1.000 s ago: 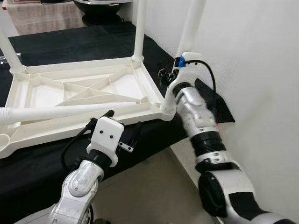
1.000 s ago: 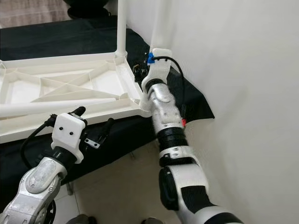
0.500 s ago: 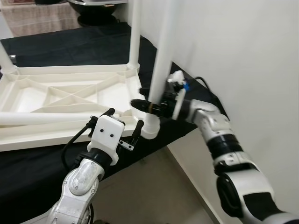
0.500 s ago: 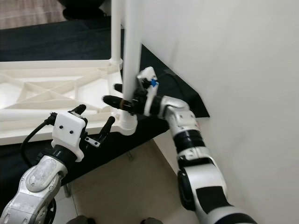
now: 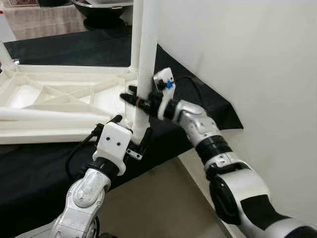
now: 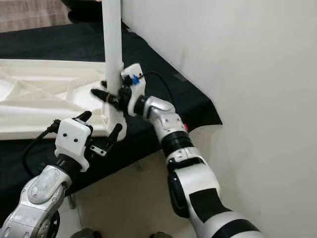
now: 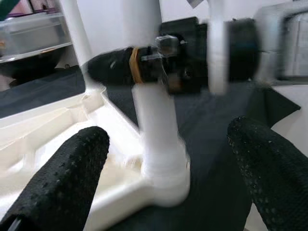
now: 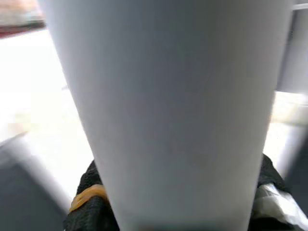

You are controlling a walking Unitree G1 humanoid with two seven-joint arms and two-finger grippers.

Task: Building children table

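Black cloth (image 5: 59, 54) is covering the work surface, running back toward a white wall (image 5: 257, 59). On it the white tabletop (image 5: 54, 99) is lying underside up, ribs showing, with a loose leg (image 5: 44, 115) lying across it. Further right, the left gripper (image 5: 130, 138) is hovering just below the near corner, fingers spread wide and holding nothing; its wrist view is showing both pads (image 7: 57, 178) apart on either side of the corner socket (image 7: 163, 183). Next, the corner leg (image 5: 147, 64) is standing upright in that socket. The right gripper (image 5: 140, 100) is clamping this leg low down, one finger (image 7: 113, 67) passing each side of it. A second ago the right arm was already at the leg, further to the right; now it has moved left and is gripping the leg. Likely meaning: the leg is being pressed or twisted home. A further upright leg (image 5: 136, 34) is standing just behind, at the far corner.
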